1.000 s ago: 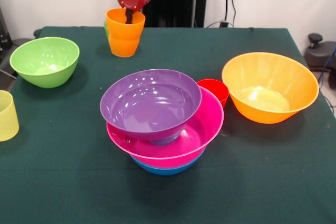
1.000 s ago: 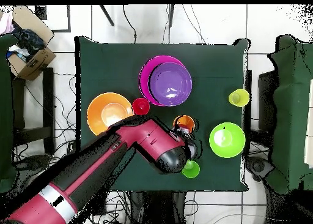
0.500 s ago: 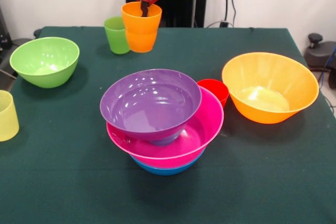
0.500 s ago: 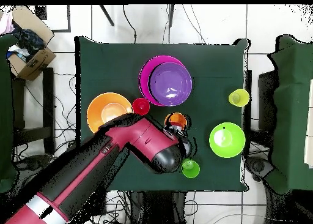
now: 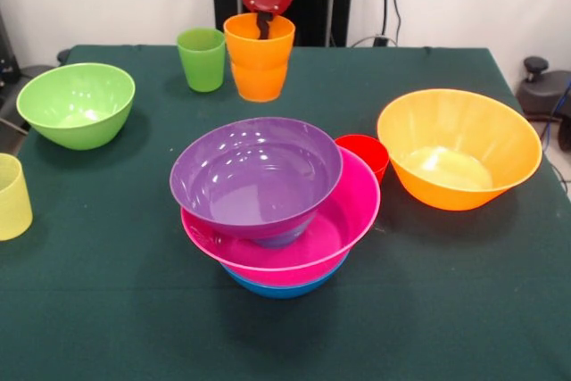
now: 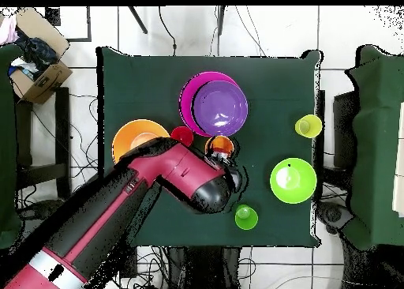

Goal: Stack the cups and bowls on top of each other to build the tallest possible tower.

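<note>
A glossy purple plastic bowl sits tilted inside a larger pink plastic bowl, which rests in a blue plastic bowl of which only the lower rim shows; this pile stands near the middle of the dark green cloth-covered table. A small red plastic tumbler stands just behind the pile, touching or nearly touching the pink rim, between it and the wide orange plastic bowl near one side edge.

At the opposite side edge stand a lime green plastic bowl and a pale yellow tumbler. Toward the table's far edge in the front view, a green plastic tumbler stands upright, just beside an orange plastic tumbler.

The gripper reaches down into the mouth of the orange tumbler with one dark finger inside its rim, gripping it; the tumbler is held clear of the cloth.

From above, the red and black arm crosses the table's edge and covers part of the orange bowl and much of the orange tumbler, which lies just beside the bowl pile. White lettering on the arm is too small to read. Only this view shows a cardboard box on the floor.
</note>
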Available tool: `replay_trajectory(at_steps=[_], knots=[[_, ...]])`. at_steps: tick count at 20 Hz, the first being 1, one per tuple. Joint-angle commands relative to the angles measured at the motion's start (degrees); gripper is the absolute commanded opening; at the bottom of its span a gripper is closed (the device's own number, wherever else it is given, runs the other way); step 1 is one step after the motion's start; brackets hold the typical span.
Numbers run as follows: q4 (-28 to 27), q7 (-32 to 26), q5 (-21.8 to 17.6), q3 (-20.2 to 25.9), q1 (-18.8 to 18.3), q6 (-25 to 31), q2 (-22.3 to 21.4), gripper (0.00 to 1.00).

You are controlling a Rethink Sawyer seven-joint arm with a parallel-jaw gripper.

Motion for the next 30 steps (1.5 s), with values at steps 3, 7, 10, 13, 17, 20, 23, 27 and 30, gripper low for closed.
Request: replay_trajectory(at_steps=[3,7,10,13,17,20,23,27,30], knots=[[-9.10,6.20,-1.71,7.40,-0.90,-5.24,2.84,0.00],[-11.28,7.30,-2.47,6.53,-1.24,-6.59,3.32,0.00],[-13.31,8.46,-3.02,5.85,-1.28,-7.54,3.99,0.00],[-15.30,8.60,-3.46,5.58,-2.12,-8.59,4.68,0.00],[-18.09,8.71,-3.51,5.97,-3.23,-8.43,6.79,0.00],[-19.87,9.01,-3.63,5.96,-4.24,-8.63,7.98,0.00],[-21.10,9.44,-3.91,5.46,-4.83,-9.35,8.65,0.00],[-21.84,9.42,-4.40,4.41,-5.41,-10.22,9.10,0.00],[-22.20,9.59,-4.97,3.62,-5.05,-11.01,9.46,0.00]])
